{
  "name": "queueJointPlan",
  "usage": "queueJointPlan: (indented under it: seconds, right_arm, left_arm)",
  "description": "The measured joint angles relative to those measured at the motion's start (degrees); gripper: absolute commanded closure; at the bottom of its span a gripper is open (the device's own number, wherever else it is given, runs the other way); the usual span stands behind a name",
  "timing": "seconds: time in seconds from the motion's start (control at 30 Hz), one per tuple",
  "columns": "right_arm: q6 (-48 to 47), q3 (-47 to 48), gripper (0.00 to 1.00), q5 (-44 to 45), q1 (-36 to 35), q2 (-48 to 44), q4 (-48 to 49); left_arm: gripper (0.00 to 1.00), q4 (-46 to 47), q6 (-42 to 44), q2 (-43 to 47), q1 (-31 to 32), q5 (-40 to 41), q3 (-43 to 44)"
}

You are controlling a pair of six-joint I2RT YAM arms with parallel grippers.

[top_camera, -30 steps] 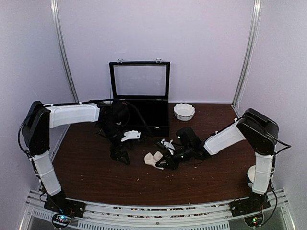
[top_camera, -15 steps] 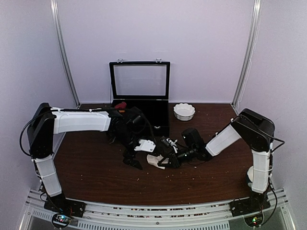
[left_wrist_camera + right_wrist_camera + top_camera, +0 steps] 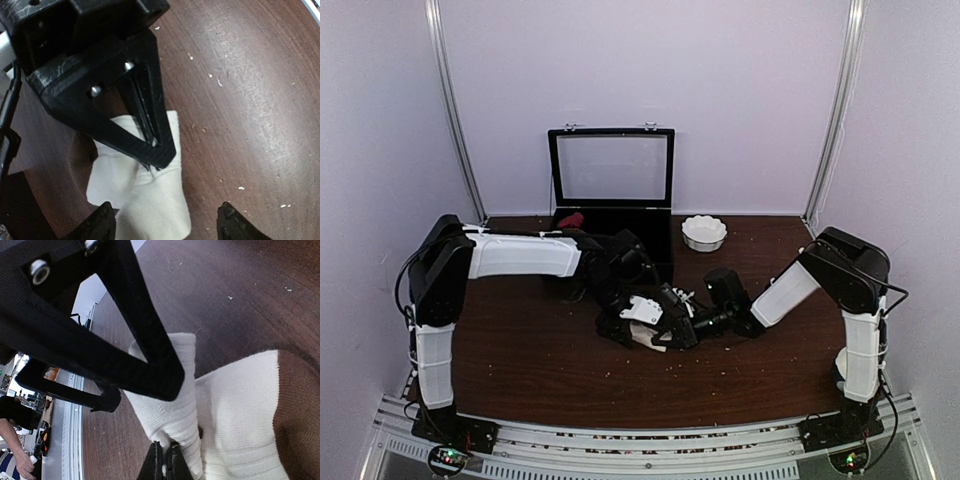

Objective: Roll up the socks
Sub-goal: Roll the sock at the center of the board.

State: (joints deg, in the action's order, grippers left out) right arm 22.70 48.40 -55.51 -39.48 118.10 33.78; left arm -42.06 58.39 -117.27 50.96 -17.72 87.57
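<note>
- Risk: left gripper [image 3: 166, 222] and right gripper [image 3: 164, 460] crowd one fold of the cream sock [image 3: 145, 200]. If the left closes here, it may strike the right's fingers or tug the fabric loose.
- Left arm stretches right to table [image 3: 250, 100] centre, jaws apart over the sock.
- Right arm reaches left, low, pinched shut on the sock's edge.
</note>
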Motion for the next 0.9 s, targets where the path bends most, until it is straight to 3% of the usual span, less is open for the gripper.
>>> queueJointPlan:
  seconds: [0.23,0.5,0.9]
  right_arm:
    - [2.7,-0.8,1.00,0.0,0.2,0.3,3.4]
    - [6.3,-1.5,1.00,-0.2,0.6,0.9,7.8]
    - [5.6,-3.1,1.00,1.1,0.3,0.7,9.6]
  left_arm:
    - [0.53,-2.4,0.7,-4.4,0.3,0.8,4.4]
    - [0.57,-4.3,0.6,-6.9,0.3,1.5,5.3]
    - [0.78,-10.6,-2.7,-10.8,-1.0,-1.7,12.1]
